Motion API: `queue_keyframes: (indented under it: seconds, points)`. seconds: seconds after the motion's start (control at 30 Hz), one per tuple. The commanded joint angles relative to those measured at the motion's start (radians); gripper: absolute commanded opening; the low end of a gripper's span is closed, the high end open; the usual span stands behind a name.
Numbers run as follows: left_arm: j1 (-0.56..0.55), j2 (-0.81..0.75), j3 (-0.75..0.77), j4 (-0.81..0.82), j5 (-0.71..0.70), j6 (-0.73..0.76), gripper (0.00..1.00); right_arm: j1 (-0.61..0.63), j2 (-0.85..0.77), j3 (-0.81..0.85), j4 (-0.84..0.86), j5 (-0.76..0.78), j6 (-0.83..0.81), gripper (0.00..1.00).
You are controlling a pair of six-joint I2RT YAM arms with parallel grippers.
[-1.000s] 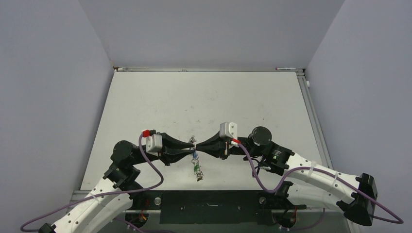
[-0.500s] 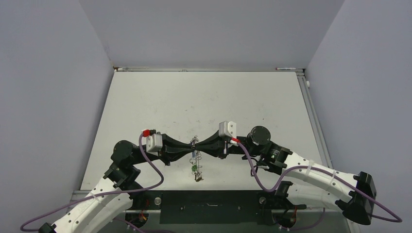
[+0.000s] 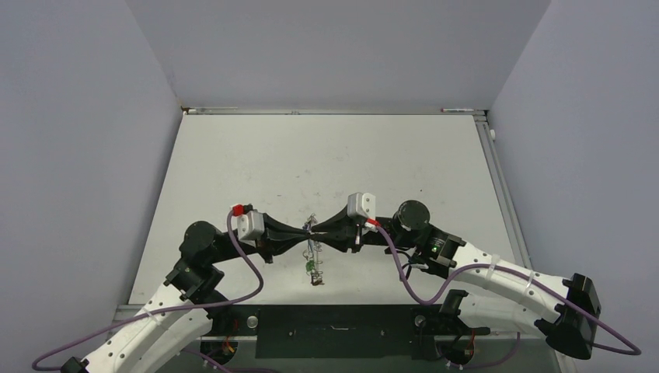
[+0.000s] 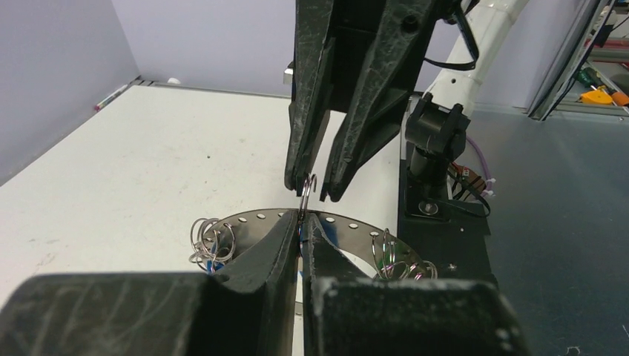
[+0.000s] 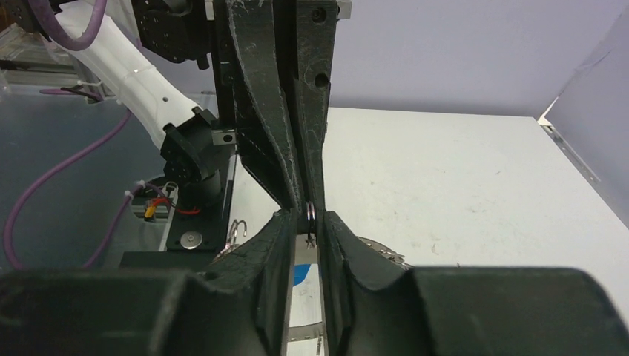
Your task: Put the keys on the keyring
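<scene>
Silver key loop (image 4: 308, 187) now clamped in left tool (image 4: 303, 219); right tool (image 5: 308, 216) has eased ajar.

1. Top view: even, diffuse overhead light. The table (image 3: 326, 155) reads bright and pale, with soft, faint shadows under the arms.
2. Left wrist view: left gripper fingers (image 4: 259, 259) are close to the lens, blurred and nearly black. The keyring (image 4: 363, 230) is fairly sharp, with a pale sheen.
3. Right wrist view: right gripper fingers (image 5: 259, 259) are soft-focus and dark. The background wall is evenly lit.
</scene>
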Motion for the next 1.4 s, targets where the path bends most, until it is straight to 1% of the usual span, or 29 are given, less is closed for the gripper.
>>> queue_keyframes:
  seconds: [0.0, 0.07, 0.23, 0.33, 0.5, 0.6, 0.73, 0.83, 1.1, 1.3, 1.37]
  points:
    - [0.012, 0.018, 0.065, -0.069, -0.057, 0.063, 0.00, 0.001, -0.022, 0.039, -0.001, 0.011, -0.028, 0.25]
    - [0.012, 0.019, 0.071, -0.099, -0.074, 0.085, 0.00, 0.000, -0.035, 0.058, -0.064, 0.041, -0.056, 0.32]
    - [0.010, 0.025, 0.083, -0.166, -0.103, 0.134, 0.00, -0.001, -0.016, 0.169, -0.313, 0.051, -0.157, 0.42]
    - [0.010, 0.029, 0.085, -0.176, -0.097, 0.142, 0.00, -0.003, 0.019, 0.243, -0.461, 0.049, -0.204, 0.45]
    - [-0.002, 0.058, 0.094, -0.195, -0.068, 0.142, 0.00, -0.011, 0.100, 0.347, -0.650, 0.024, -0.258, 0.45]
    - [-0.012, 0.063, 0.096, -0.200, -0.070, 0.144, 0.00, -0.018, 0.141, 0.391, -0.731, 0.014, -0.279, 0.42]
    - [-0.027, 0.066, 0.097, -0.210, -0.076, 0.147, 0.00, -0.021, 0.179, 0.424, -0.774, 0.004, -0.294, 0.39]
    - [-0.035, 0.071, 0.102, -0.221, -0.076, 0.147, 0.00, -0.023, 0.189, 0.431, -0.770, 0.000, -0.298, 0.37]
    - [-0.042, 0.078, 0.102, -0.222, -0.069, 0.147, 0.00, -0.024, 0.222, 0.437, -0.752, -0.010, -0.302, 0.36]
    - [-0.047, 0.079, 0.102, -0.221, -0.064, 0.147, 0.00, -0.024, 0.236, 0.436, -0.735, -0.010, -0.302, 0.31]
    - [-0.048, 0.080, 0.102, -0.221, -0.064, 0.147, 0.00, -0.024, 0.239, 0.437, -0.733, -0.009, -0.302, 0.28]
